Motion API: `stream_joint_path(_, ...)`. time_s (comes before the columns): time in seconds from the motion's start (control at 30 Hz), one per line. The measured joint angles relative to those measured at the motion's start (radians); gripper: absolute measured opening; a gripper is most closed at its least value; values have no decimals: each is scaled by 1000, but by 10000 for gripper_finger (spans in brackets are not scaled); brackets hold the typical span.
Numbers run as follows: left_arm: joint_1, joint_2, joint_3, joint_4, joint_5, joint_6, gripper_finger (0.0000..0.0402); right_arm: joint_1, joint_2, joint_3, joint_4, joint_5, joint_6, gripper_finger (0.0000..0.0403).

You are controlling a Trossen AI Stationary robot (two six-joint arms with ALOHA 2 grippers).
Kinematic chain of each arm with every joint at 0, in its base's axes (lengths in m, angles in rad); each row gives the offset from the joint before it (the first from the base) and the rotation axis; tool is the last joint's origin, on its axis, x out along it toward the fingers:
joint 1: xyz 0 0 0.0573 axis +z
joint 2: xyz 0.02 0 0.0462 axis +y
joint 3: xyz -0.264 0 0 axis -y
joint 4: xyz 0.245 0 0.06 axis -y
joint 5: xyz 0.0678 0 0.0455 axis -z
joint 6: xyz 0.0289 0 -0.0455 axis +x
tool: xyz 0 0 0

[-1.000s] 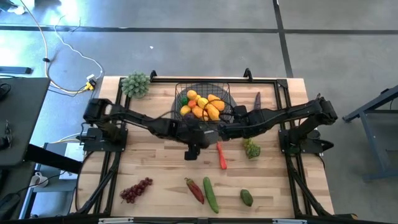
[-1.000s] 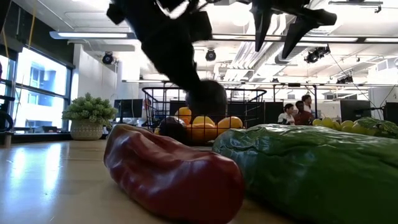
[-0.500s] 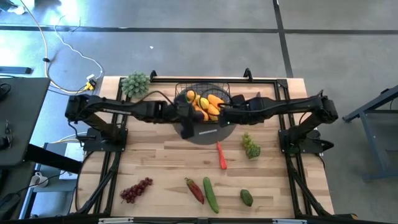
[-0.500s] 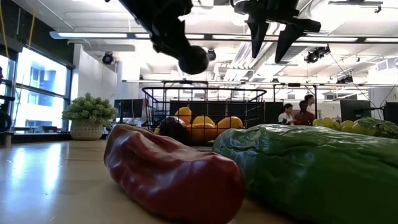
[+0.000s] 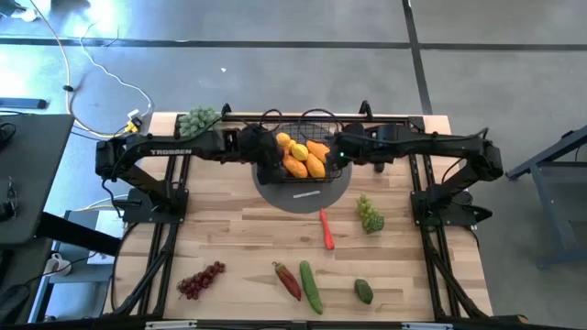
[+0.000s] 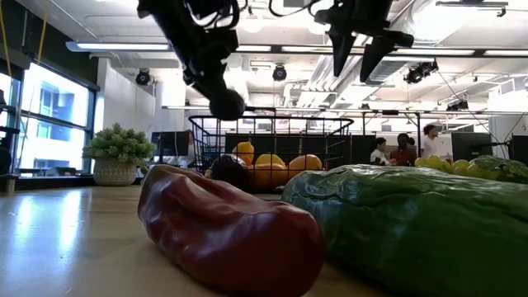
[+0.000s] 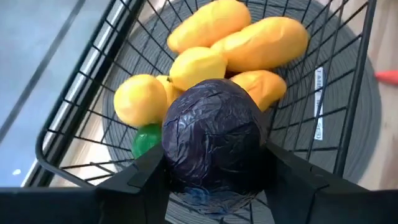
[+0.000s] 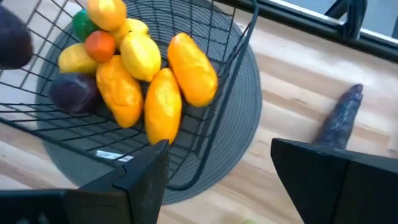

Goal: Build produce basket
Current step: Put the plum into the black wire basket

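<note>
Gripping purple ball [image 7: 214, 138], left fingers [image 7: 149, 171] hide basket [image 7: 348, 93] bottom; right fingers [image 8: 149, 168] wide, empty.

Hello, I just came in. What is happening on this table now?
The robot is filling a basket with toy produce. The left gripper holds a dark purple round piece above the basket, where lemons and mangoes already lie. The right gripper hangs open beside the basket, empty. A chilli, grapes and a cucumber wait on the table.

basket [image 7: 87, 74]: thin black wire | table [image 5: 229, 238]: pale wood planks | purple ball [image 7: 211, 134]: crinkled, glossy | disc [image 8: 242, 118]: ribbed grey
</note>
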Motion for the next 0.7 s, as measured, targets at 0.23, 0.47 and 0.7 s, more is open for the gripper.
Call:
stream_joint_path(0.23, 26, 10, 0, 6, 33, 32, 194, -95, -1, 0, 2, -39, -133, 261)
stream_joint_path(0.47, 25, 10, 0, 2, 76, 81, 199, -178, -1, 0, 2, -56, -243, 261)
stream_joint_path(0.7, 8, 10, 0, 2, 73, 113, 228, -244, -1, 0, 2, -59, -334, 261)
